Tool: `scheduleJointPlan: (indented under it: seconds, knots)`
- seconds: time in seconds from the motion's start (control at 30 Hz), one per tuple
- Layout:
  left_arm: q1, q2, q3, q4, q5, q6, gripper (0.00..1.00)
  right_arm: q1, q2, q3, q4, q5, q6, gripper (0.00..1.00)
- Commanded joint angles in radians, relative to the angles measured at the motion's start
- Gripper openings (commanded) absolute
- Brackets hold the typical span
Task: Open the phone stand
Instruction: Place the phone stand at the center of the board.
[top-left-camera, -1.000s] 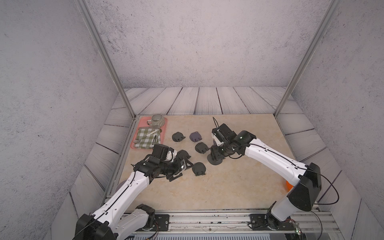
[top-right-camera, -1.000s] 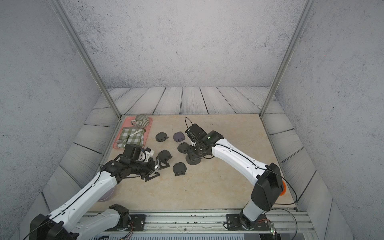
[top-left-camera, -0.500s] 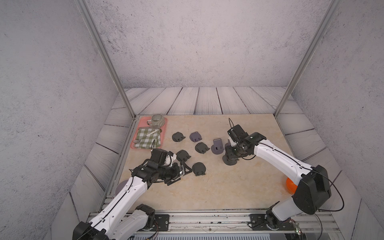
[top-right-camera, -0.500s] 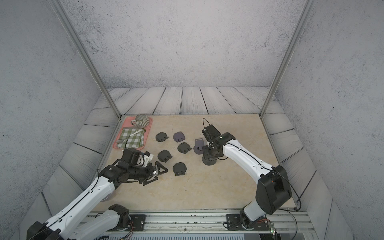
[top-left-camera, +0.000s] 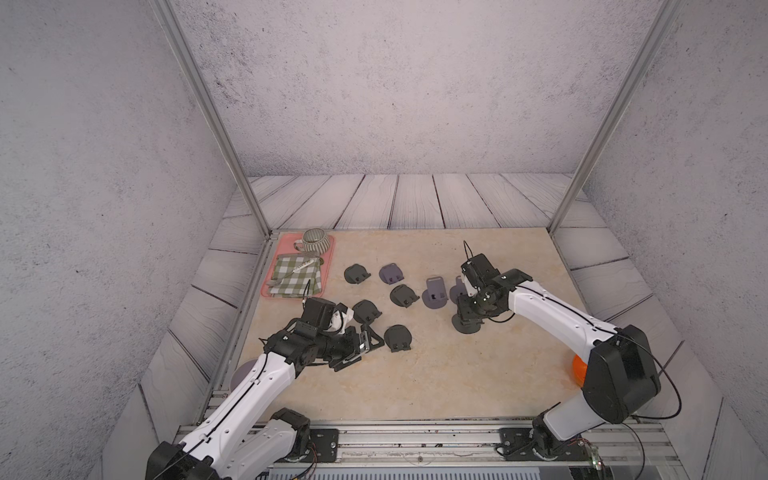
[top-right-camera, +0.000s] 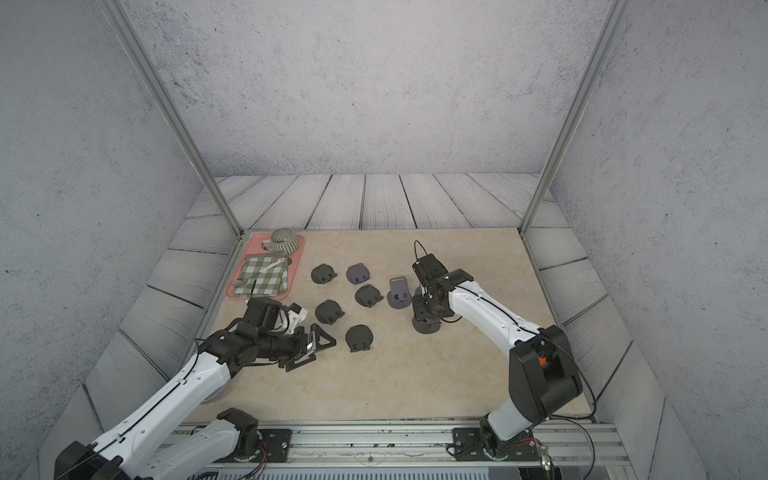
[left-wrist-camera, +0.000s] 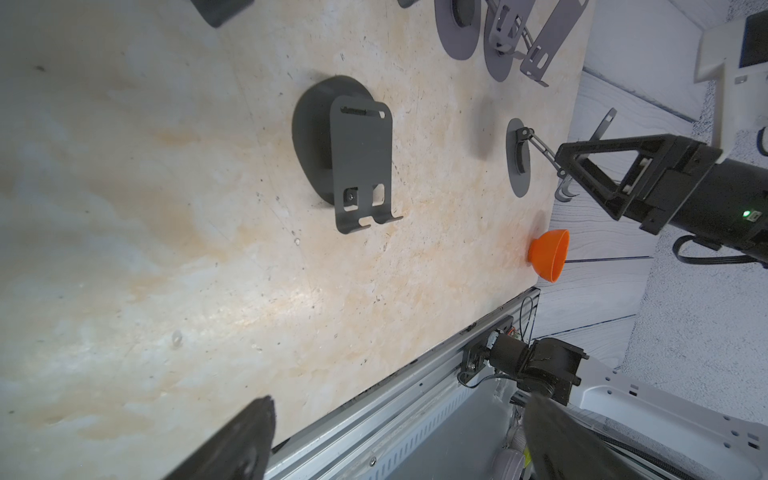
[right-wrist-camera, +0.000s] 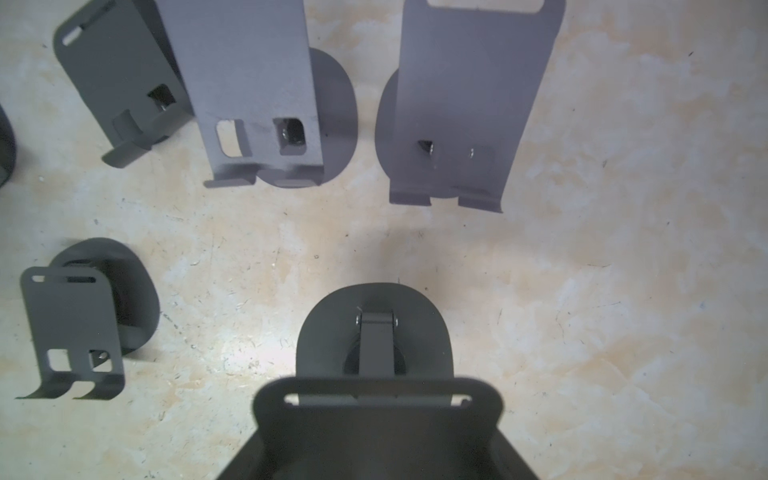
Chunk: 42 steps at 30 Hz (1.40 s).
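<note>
Right gripper (top-left-camera: 469, 306): jaws are pinching the top plate of the dark phone stand (top-left-camera: 467, 326). The plate is lifted up on its hinge arm and the round base hangs above the table (top-left-camera: 415, 374). That stand is well apart from the pink tray (top-left-camera: 329, 258), way across the table. Two grey stands (top-left-camera: 434, 293), propped open, sit just beside it on the tray's side. Left gripper (top-left-camera: 360, 352): jaws spread wide, nothing in them, hovering low near the tray's front edge, just beside a folded stand (top-left-camera: 397, 337).
</note>
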<state>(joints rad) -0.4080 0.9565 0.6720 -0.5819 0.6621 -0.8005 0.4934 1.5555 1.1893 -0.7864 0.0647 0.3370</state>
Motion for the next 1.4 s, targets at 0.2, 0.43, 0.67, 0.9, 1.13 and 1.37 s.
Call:
scheduleJointPlan:
  seconds: [0.2,0.43,0.67,0.9,1.13,1.37]
  knots:
    - [-0.002,0.009,-0.006,-0.002,0.010,0.015,0.98,-0.039,0.035,-0.054,0.055,0.021,-0.024,0.56]
    - [-0.002,-0.005,-0.011,-0.019,0.012,0.018,0.98,-0.059,0.077,-0.053,0.081,0.031,-0.039,0.56]
    - [-0.001,-0.015,-0.009,-0.030,0.014,0.015,0.98,-0.068,0.115,-0.034,0.082,0.026,-0.039,0.62]
    - [-0.002,-0.024,-0.006,-0.039,0.019,0.015,0.98,-0.073,0.117,-0.033,0.070,0.030,-0.023,0.95]
    - [-0.001,-0.025,-0.006,-0.029,0.016,0.013,0.98,-0.073,0.076,0.021,-0.012,0.041,0.002,0.99]
    - [-0.001,-0.035,0.000,-0.039,-0.001,0.020,0.99,-0.067,0.022,0.115,-0.143,0.054,0.064,0.99]
